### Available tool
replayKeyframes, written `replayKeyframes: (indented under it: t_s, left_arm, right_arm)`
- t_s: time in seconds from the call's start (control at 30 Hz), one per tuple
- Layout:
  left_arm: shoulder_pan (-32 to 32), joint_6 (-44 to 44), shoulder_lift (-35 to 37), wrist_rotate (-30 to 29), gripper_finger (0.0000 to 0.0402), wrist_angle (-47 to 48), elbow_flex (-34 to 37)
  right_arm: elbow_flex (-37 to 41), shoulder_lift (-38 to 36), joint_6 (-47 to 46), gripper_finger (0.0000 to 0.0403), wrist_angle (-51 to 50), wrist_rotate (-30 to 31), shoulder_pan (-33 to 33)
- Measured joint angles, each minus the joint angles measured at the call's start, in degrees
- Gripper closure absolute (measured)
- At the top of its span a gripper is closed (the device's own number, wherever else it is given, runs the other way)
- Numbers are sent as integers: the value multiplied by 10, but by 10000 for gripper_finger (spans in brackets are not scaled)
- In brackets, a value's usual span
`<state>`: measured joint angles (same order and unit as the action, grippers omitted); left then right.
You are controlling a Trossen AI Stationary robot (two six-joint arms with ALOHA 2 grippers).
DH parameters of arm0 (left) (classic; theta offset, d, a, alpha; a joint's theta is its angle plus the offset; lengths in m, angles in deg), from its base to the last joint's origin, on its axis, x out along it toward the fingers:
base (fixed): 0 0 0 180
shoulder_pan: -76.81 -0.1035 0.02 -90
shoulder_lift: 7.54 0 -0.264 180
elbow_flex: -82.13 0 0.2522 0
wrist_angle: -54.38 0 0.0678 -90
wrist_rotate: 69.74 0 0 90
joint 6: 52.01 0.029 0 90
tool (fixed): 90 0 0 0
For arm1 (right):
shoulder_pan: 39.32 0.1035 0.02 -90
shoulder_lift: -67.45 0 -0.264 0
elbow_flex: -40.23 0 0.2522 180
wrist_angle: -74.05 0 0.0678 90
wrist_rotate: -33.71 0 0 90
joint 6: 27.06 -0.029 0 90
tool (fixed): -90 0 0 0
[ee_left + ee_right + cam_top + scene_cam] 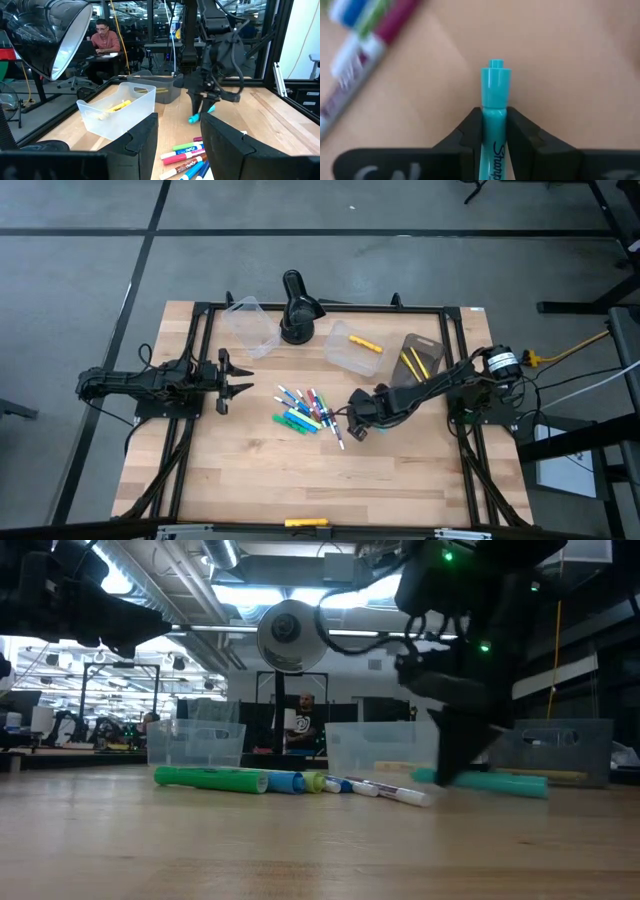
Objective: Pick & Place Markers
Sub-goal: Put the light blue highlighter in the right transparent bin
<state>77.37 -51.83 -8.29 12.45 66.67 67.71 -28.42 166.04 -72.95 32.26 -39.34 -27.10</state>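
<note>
Several markers [303, 412] in mixed colours lie in a loose pile on the wooden table, just left of my right gripper [356, 422]. That gripper slants down over the table's middle, shut on a teal marker [495, 85], which also shows in the left wrist view as the teal marker [200, 114]. A yellow marker [366, 343] lies in a clear tub [352, 352], and two more yellow markers lie in the grey tub [421, 358]. My left gripper [238, 380] waits open at the table's left, level and pointing toward the pile, with nothing between its fingers. My right gripper pinches the teal marker's barrel [495, 114] between its two fingers, a little behind the capped end, which sticks out beside the fingertips. The fingers slant down from the table's right and cross the marker. The marker sits nearly level, and I cannot tell whether it is clear of the table.
A black desk lamp [298, 308] stands at the far edge between another clear tub [250, 326] and the one with the yellow marker. A yellow marker [306, 522] lies at the near edge. Bare wood spreads in front of the pile.
</note>
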Motion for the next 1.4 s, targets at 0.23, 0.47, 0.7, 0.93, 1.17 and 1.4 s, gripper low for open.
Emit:
replayKeyframes:
  t_s: [0.23,0.47,0.7,0.93,1.17,1.4]
  left_arm:
    - [0,0,0,0,258,0,0]
    - [0,0,0,0,258,0,0]
    - [0,0,0,0,258,0,0]
    - [0,0,0,0,258,0,0]
    - [0,0,0,0,258,0,0]
    - [0,0,0,0,258,0,0]
  right_arm:
    - [0,-23,82,333,81,16,-4]
    - [-1,-26,165,336,173,17,-11]
    - [-2,-26,222,334,258,15,-25]
    - [-2,-27,270,336,317,9,-41]
    - [-4,-27,303,336,351,9,-51]
    - [-30,-28,345,333,345,9,-55]
